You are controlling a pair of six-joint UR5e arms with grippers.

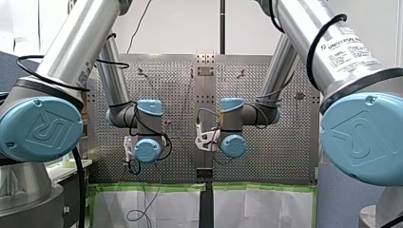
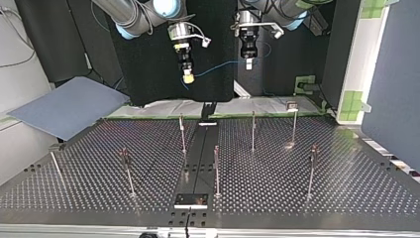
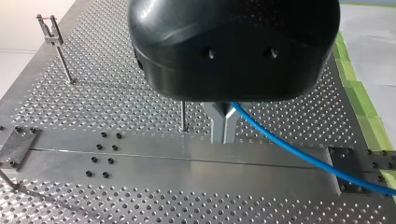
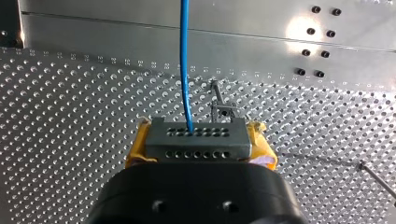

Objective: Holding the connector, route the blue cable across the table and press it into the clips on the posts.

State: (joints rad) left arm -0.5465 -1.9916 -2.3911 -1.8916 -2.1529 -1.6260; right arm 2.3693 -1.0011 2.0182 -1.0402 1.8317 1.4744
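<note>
Top view: my right gripper (image 2: 187, 78), at 11 o'clock over perforated metal table (image 2: 346, 178), yellow pads (image 4: 135, 149) clamped on grey multi-hole block connector (image 4: 196, 140). Thin blue cable (image 4: 185, 70) runs toward 2 o'clock. My left gripper (image 2: 249, 63), at 1 o'clock, metal fingers (image 3: 215, 127) pinched shut on cable.

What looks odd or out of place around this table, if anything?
Nothing stands out. The blue cable runs through the air from the connector in my right gripper to my left gripper, above the table. It is not yet in the clips on the posts, which seems normal at this stage.
</note>
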